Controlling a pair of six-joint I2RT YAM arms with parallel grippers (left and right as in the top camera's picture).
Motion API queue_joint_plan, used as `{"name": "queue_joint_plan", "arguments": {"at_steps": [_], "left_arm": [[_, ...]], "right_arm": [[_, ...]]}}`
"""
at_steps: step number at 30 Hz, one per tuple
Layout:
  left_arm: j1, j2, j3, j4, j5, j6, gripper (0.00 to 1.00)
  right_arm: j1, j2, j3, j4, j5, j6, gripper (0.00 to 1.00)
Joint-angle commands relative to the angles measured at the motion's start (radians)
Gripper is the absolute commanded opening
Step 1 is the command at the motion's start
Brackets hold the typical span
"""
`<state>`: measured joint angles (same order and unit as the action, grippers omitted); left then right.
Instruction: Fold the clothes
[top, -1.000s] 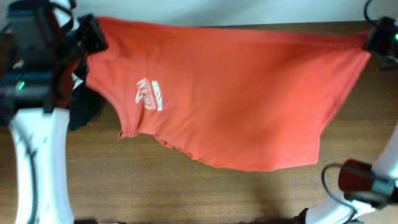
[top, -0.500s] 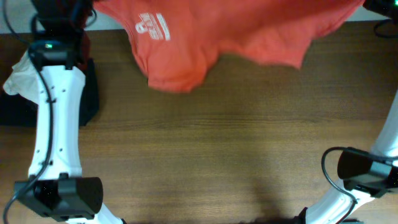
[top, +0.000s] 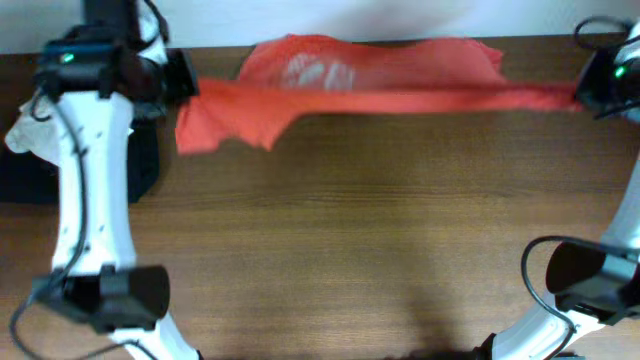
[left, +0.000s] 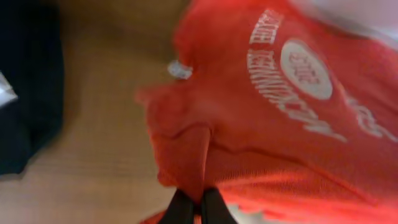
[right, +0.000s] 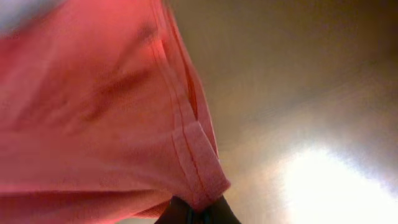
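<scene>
Your red shirt (top: 370, 85), which a second ago hung broad across the view, is now drawn into a taut, narrow band over the table's (top: 350, 250) 12 o'clock edge. I judge it ready to lay flat. Its long axis runs 9 to 3, printed chest toward 9. The left gripper (top: 188, 80) and right gripper (top: 585, 92) are each pinched closed on an end.

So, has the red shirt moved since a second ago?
Yes. In the overhead view the red shirt has pulled back from mid-table to a narrow band along the far edge of the table.
</scene>
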<state>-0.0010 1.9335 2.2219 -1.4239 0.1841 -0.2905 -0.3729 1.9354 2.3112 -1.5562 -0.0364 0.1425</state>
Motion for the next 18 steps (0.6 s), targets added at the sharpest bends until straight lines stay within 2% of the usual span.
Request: {"name": "queue_joint_plan", "arguments": {"at_steps": [1, 4, 7, 13, 18], "left_arm": [[-0.032, 0.127, -0.002, -0.182, -0.039, 0.026, 0.0], [-0.073, 0.211, -0.038, -0.265, -0.029, 0.105, 0.0], [-0.103, 0.214, -0.153, -0.264, -0.036, 0.106, 0.0], [-0.111, 0.214, -0.391, -0.228, -0.085, 0.105, 0.01], [-0.112, 0.213, -0.528, -0.195, -0.088, 0.105, 0.01]], "right_arm": [[-0.021, 0.021, -0.191, -0.016, 0.092, -0.008, 0.04], [-0.021, 0.021, -0.393, -0.004, 0.137, -0.006, 0.04], [-0.022, 0.021, -0.538, 0.009, 0.147, -0.003, 0.04], [-0.04, 0.021, -0.74, 0.028, 0.165, 0.031, 0.04], [-0.075, 0.019, -0.835, 0.045, 0.165, 0.059, 0.04]]}}
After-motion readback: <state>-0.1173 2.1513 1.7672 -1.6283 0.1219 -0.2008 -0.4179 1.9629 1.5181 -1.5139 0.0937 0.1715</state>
